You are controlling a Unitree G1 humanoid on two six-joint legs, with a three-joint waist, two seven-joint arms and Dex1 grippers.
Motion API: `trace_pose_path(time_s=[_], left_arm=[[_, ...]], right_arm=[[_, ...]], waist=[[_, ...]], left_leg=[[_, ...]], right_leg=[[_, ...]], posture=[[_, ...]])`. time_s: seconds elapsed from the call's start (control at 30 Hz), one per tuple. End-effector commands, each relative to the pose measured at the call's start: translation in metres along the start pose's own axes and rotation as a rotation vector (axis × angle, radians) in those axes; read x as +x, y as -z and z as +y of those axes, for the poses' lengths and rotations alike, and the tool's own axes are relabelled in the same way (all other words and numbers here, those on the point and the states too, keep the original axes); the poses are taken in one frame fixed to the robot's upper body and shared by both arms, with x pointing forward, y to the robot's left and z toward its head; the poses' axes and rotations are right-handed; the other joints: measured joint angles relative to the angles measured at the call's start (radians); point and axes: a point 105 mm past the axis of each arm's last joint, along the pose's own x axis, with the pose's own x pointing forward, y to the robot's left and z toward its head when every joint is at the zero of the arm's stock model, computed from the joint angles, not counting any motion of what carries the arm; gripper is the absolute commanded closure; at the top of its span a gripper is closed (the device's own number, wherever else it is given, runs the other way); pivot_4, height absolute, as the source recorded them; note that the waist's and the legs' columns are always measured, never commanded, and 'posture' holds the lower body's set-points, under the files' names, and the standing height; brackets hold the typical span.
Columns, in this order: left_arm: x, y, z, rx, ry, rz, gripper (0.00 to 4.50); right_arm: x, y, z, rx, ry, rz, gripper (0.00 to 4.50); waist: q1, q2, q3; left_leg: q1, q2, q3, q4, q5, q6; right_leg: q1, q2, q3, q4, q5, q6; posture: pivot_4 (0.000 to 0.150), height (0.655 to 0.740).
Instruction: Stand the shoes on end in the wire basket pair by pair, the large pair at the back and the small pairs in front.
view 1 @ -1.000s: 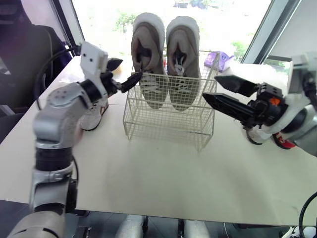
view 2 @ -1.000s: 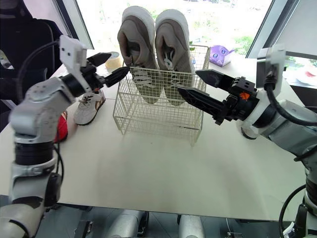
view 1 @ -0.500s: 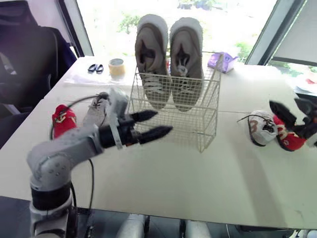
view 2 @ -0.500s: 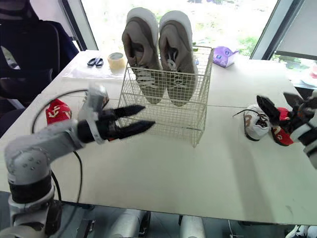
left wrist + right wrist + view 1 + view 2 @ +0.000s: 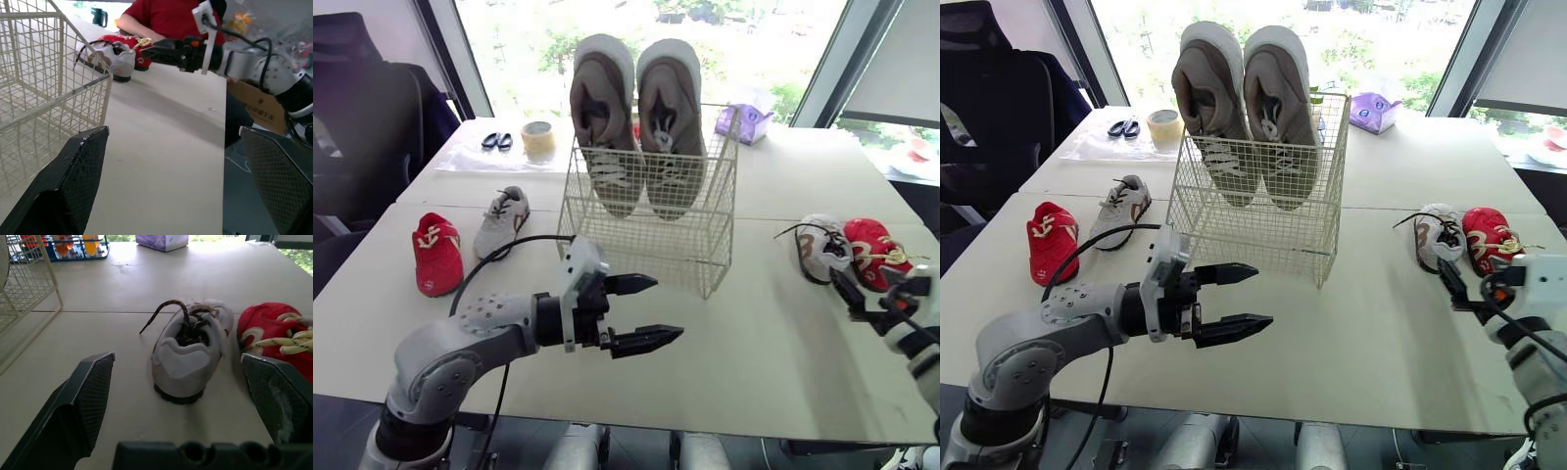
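- Wire basket (image 5: 646, 240) sits upper centre of the head view, on the white surface (image 5: 744, 362).
- Large grey-brown pair stands on end at the back of the basket: left shoe (image 5: 600, 117) and right shoe (image 5: 672, 117) side by side and touching, toes down, heels rising well above the rim, uppers facing me.
- Left of the basket, two small shoes lie sole down on the surface: a small grey shoe (image 5: 501, 221) near the basket, and a small red shoe (image 5: 437, 253) further left, apart from it.
- At the right of the frame, the other two: a small white shoe (image 5: 819, 247) with loose dark laces, and a second red shoe (image 5: 873, 245) with pale laces just beside it.
- My right claw (image 5: 177, 355) hangs low at the right edge, just in front of the white shoe, fingers spread wide, holding nothing. The white shoe lies between the fingertips' line of sight and is not touched.
- My left claw (image 5: 669, 307) hovers over the surface at lower centre, in front of the basket, fingers parted, empty, pointing toward the frame's right.
- Far edge of the surface, upper left: tape roll (image 5: 537, 135) and scissors (image 5: 495, 140). Upper right behind the basket: purple tissue box (image 5: 744, 122).
- Left wrist view: a person in a red top (image 5: 166, 17) beyond the surface.
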Motion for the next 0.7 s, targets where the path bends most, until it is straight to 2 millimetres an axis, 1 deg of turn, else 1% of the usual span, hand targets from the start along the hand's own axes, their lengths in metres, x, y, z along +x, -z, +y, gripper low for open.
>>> trace_pose_path(time_s=[0.03, 0.13, 0.2, 0.33, 0.43, 0.53, 0.67, 0.7], left_arm=[[0.0, -0.003, -0.008, 0.044, 0.027, -0.009, 0.1], [-0.001, 0.0, -0.006, 0.048, 0.02, 0.005, 0.1], [-0.002, 0.001, -0.006, 0.052, 0.013, 0.011, 0.1], [-0.004, 0.002, -0.002, 0.06, -0.009, 0.018, 0.1], [-0.004, 0.004, -0.002, 0.064, -0.025, 0.027, 0.1], [-0.006, 0.005, -0.001, 0.066, -0.034, 0.04, 0.1], [-0.01, 0.006, 0.0, 0.063, -0.049, 0.058, 0.1], [-0.011, 0.006, 0.001, 0.065, -0.054, 0.063, 0.03]], right_arm=[[0.012, 0.003, 0.002, -0.012, 0.022, -0.038, 0.0], [0.03, 0.015, -0.003, 0.006, 0.083, -0.037, 0.0], [0.039, 0.02, -0.007, 0.013, 0.114, -0.037, 0.0], [0.055, 0.026, -0.01, 0.04, 0.138, -0.04, 0.0], [0.076, 0.034, -0.015, 0.063, 0.186, -0.03, 0.0], [0.089, 0.038, -0.021, 0.084, 0.233, -0.037, 0.0], [0.102, 0.038, -0.015, 0.097, 0.202, -0.064, 0.0], [0.104, 0.038, -0.014, 0.091, 0.191, -0.067, 0.26]], waist=[[0.002, 0.001, 0.0], [0.001, 0.001, 0.0], [0.002, 0.001, 0.0], [0.002, 0.001, 0.0], [-0.005, 0.001, 0.0], [-0.012, 0.001, 0.0], [-0.022, 0.001, 0.0], [-0.022, 0.001, 0.0]], left_leg=[[0.0, 0.0, 0.0, 0.0, 0.0, 0.0], [0.0, 0.0, 0.0, 0.0, 0.0, 0.0], [0.0, 0.0, 0.0, 0.0, 0.0, 0.0], [-0.001, 0.0, 0.0, 0.0, 0.0, 0.0], [0.0, -0.001, 0.0, 0.001, 0.0, 0.0], [0.0, 0.0, 0.0, 0.0, 0.0, 0.0], [-0.001, -0.001, 0.0, 0.001, 0.0, 0.0], [-0.001, -0.001, 0.0, 0.001, 0.0, 0.0]], right_leg=[[0.0, 0.0, 0.0, 0.0, 0.0, 0.0], [0.0, 0.0, 0.0, 0.0, 0.0, 0.0], [0.0, 0.0, 0.0, 0.0, 0.0, 0.0], [-0.001, 0.0, 0.0, 0.0, 0.0, 0.0], [0.0, 0.0, 0.0, 0.0, 0.0, 0.0], [-0.001, 0.001, 0.0, 0.001, 0.0, 0.0], [-0.001, 0.0, 0.0, 0.001, 0.0, 0.0], [-0.001, 0.0, 0.0, 0.001, 0.0, 0.0]], posture=[[0.15, 0.6595], [0.15, 0.6595], [0.15, 0.6595], [0.15, 0.6595], [0.15, 0.6595], [0.15, 0.6595], [0.15, 0.6595], [0.15, 0.6595]])
